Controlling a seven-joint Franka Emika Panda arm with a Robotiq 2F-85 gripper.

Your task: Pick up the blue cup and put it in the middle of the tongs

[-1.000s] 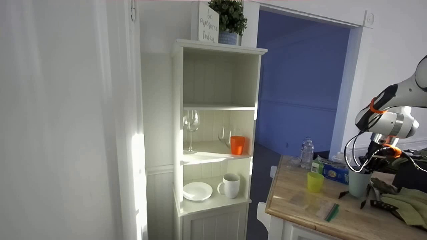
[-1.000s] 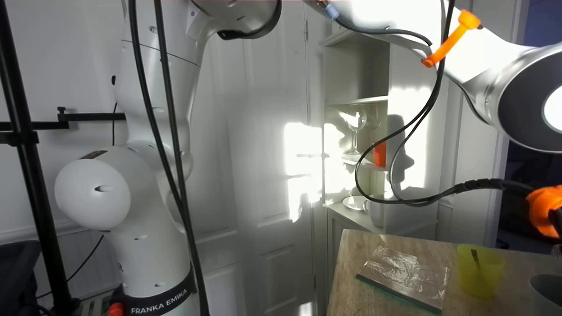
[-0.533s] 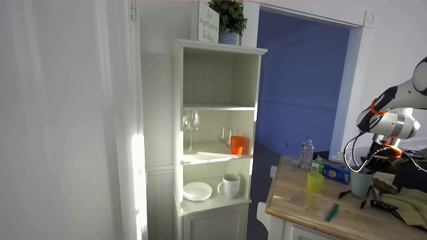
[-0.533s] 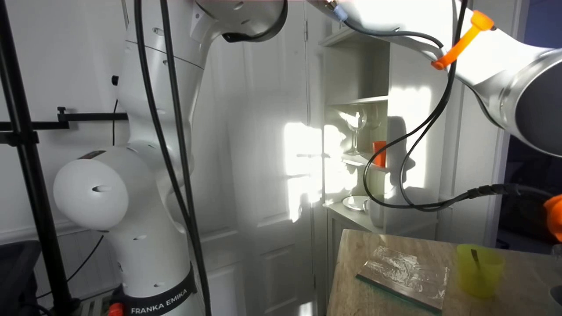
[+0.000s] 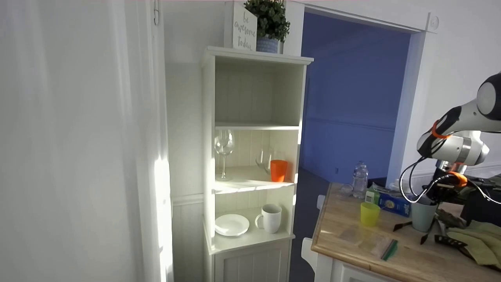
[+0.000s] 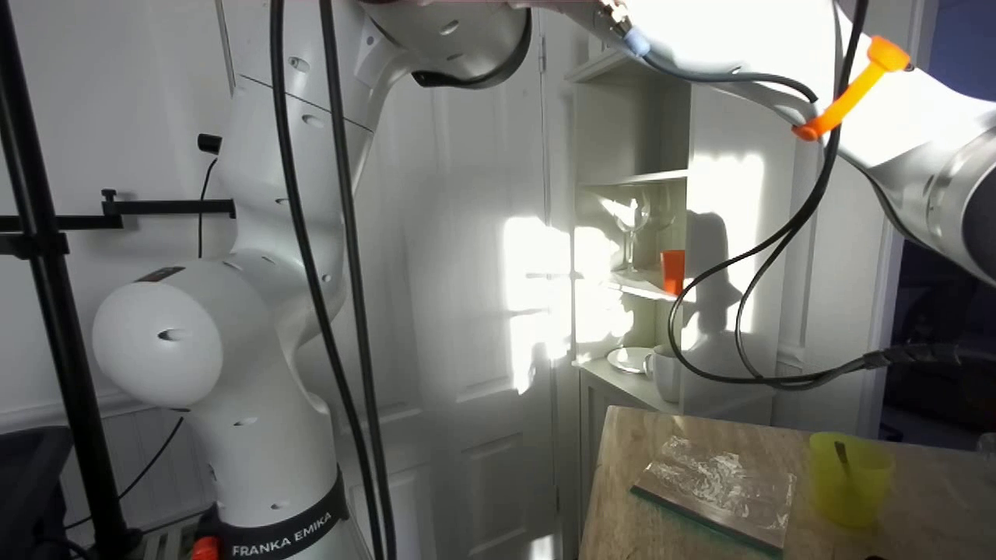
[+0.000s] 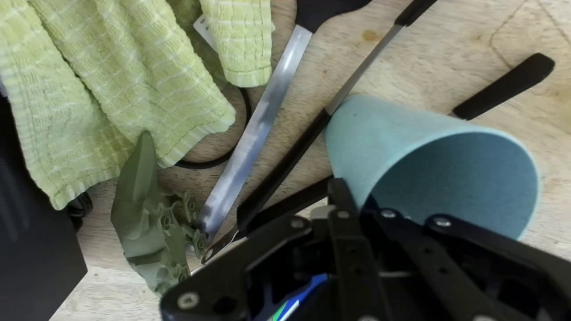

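The blue cup (image 7: 370, 129) is pale blue and stands upright in an exterior view (image 5: 422, 217); its mouth faces the camera in the wrist view. My gripper (image 7: 357, 196) is shut on its rim, one finger outside and one inside the cup. The gripper (image 5: 432, 197) sits above the cup in an exterior view. The tongs (image 7: 287, 167) lie spread on the counter, black with metal middles. The cup is between their arms, its base close to one arm; it hides part of the other. The tongs' ends show in an exterior view (image 5: 402, 226).
A yellow-green cup (image 5: 370, 214), a blue box (image 5: 394, 203), a clear bottle (image 5: 360, 180) and a plastic bag (image 6: 720, 486) are on the counter (image 5: 336, 219). A green towel (image 7: 111, 89), a metal-handled utensil (image 7: 258, 133), a crumpled green thing (image 7: 147, 223) and a black box (image 7: 35, 232) lie near the tongs.
The cup and gripper shifted slightly right in an exterior view, then slightly back left. The tongs' ends slid slightly left in the last half second. The cup left the view facing the arm's base.
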